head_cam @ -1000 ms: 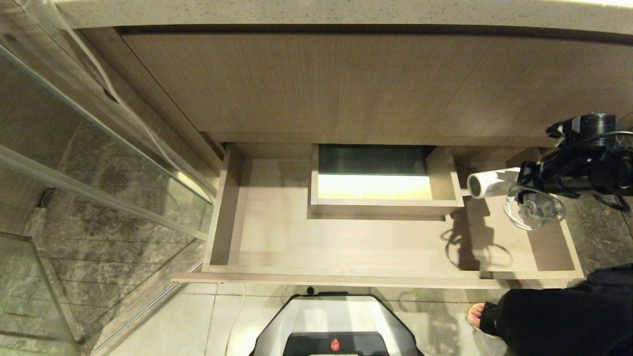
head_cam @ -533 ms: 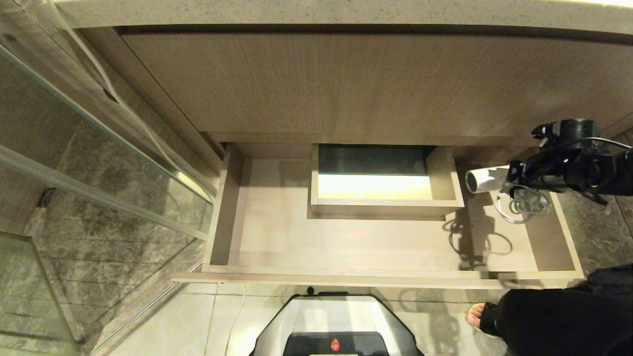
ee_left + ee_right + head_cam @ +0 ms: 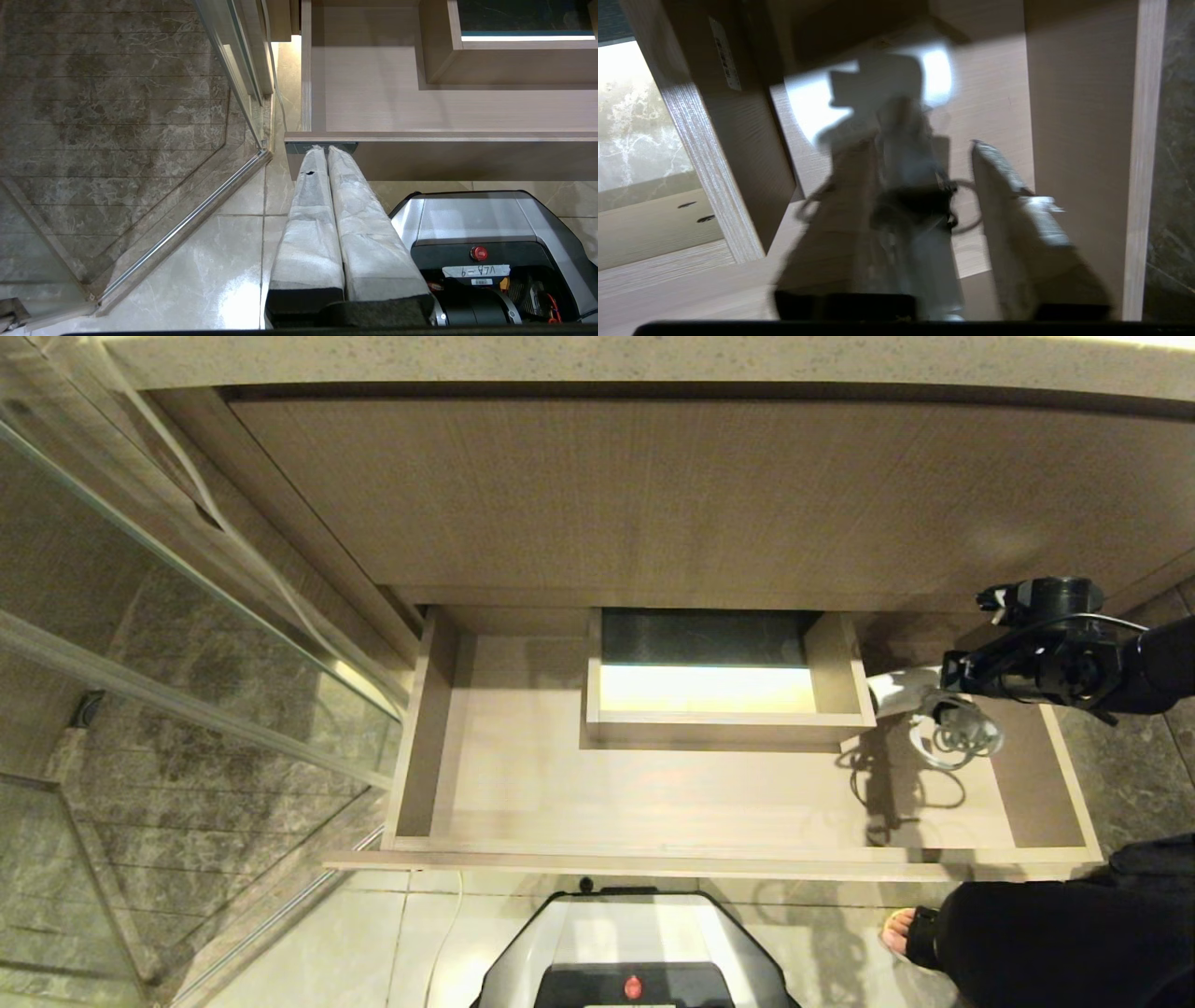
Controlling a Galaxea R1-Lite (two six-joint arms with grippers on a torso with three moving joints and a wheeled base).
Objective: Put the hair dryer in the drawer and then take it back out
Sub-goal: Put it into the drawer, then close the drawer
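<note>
Reaching into the drawer [image 3: 429,737] right end, right gripper [image 3: 934,695], hair dryer [image 3: 896,689] between parted fingers.

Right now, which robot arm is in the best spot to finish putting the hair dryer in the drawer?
The right. Its right gripper hangs over the drawer's right end with the hair dryer between its fingers. The left gripper is parked outside the drawer's front.

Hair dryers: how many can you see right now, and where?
1. The hair dryer is at the right end of the open drawer, beside the boxed cut-out, under the right gripper. Nothing more shows in the drawer.
</note>
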